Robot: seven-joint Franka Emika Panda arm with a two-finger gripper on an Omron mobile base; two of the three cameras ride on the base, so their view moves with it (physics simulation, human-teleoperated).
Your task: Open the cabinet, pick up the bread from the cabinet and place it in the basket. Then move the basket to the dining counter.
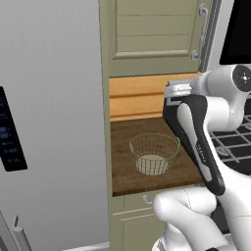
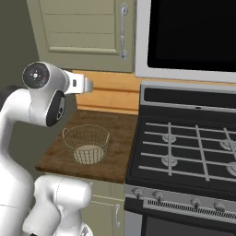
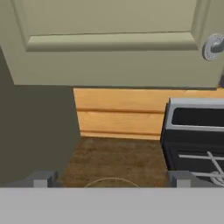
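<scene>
I saw lettering on my arm; my gripper [image 3: 111, 178] hung wide-fingered above the round tan wire basket [image 1: 154, 153], below the shut sage-green panelled cabinet [image 1: 154, 32].

The basket [image 1: 154, 153] sits on the worktop [image 1: 127, 171] below the cabinet [image 1: 152, 34], with the stove [image 2: 184, 147] right of it.

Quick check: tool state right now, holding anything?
Tool: open, holding nothing, facing the closed cabinet above the basket.
</scene>
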